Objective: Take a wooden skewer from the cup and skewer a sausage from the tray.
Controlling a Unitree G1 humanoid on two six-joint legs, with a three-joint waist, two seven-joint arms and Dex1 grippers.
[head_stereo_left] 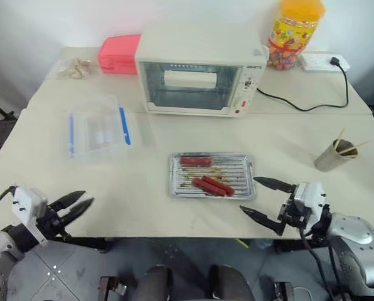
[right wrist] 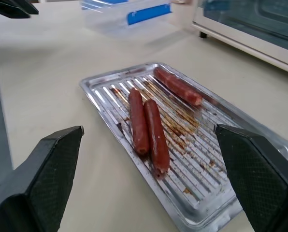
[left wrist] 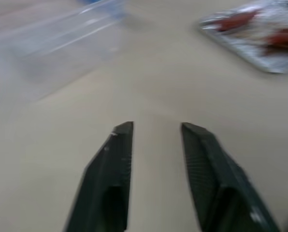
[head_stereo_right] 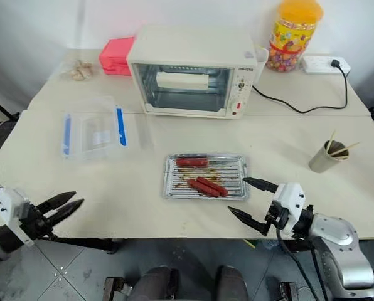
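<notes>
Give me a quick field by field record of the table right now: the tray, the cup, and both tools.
tray: shallow silver metal baking tray, three red sausages inside
cup: small shiny steel tumbler holding wooden skewers, off to the tray's right
left tool: partly open, empty, at the table's near left edge
right tool: wide open, empty, beside the tray

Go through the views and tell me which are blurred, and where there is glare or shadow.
Left wrist view: smeared, the tray and the clear box soft, the left gripper sharper. Right wrist view: the sausages crisp, the tray's ribs glinting, the oven soft. Head views: sharp, evenly lit, faint shadows beside the cup.
</notes>
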